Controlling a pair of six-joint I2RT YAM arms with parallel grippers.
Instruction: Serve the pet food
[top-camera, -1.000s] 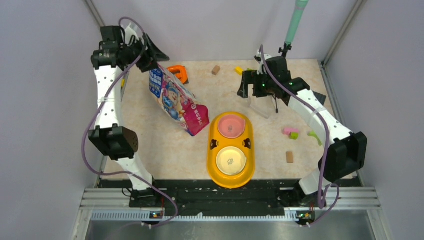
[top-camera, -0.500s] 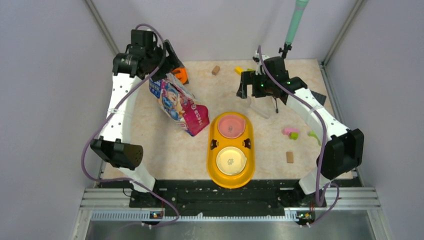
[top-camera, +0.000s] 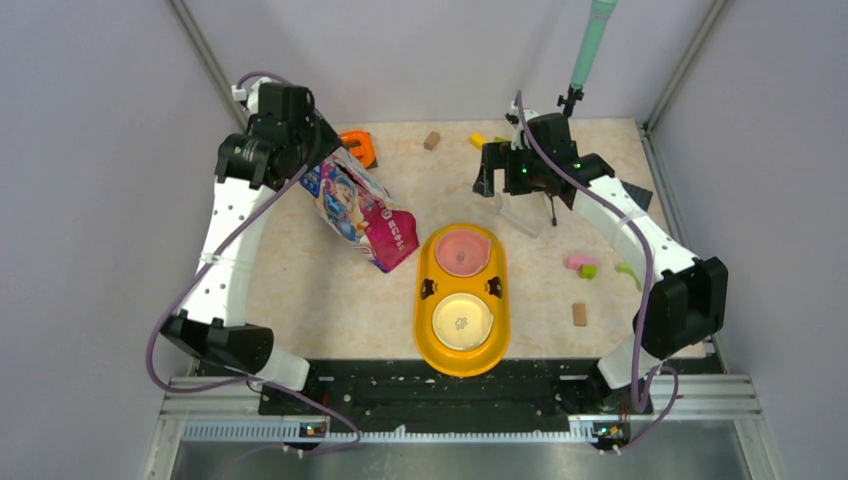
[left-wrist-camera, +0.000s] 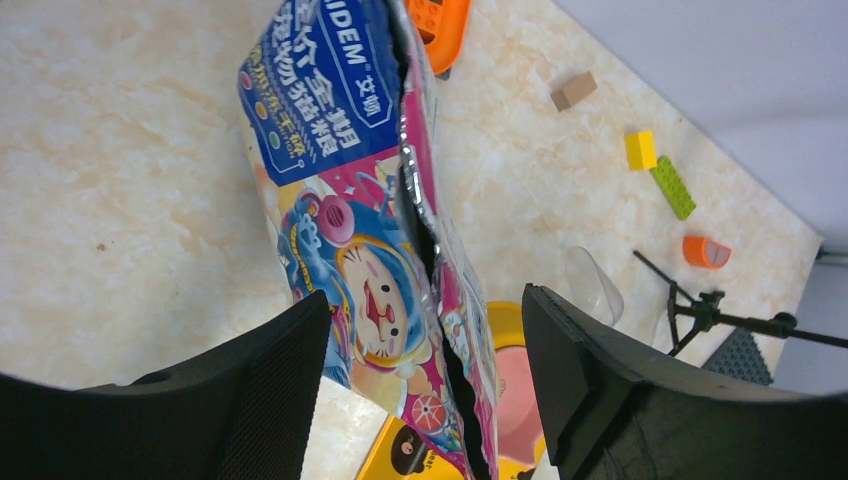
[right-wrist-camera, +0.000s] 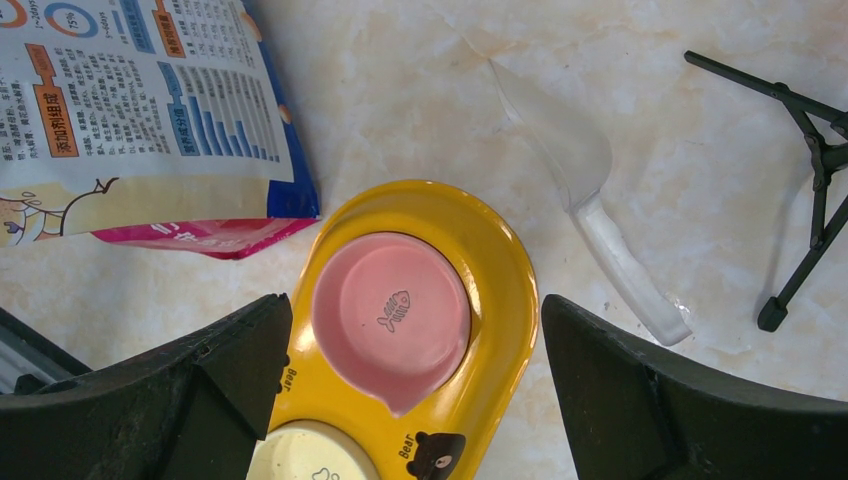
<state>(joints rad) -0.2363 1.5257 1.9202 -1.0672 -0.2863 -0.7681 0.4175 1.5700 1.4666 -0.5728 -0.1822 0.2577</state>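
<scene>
Over the food bag (left-wrist-camera: 335, 170), left jaws hang open.

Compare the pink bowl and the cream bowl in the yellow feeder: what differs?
Colour: the pink bowl is pink, the cream bowl pale yellow.
Place: the pink bowl sits at the yellow feeder's far end, the cream bowl at the end nearer the arm bases.
Print: the pink bowl's is a fish skeleton; the cream bowl's is too small to read.
Shared: both round, empty, seated in the feeder.
</scene>
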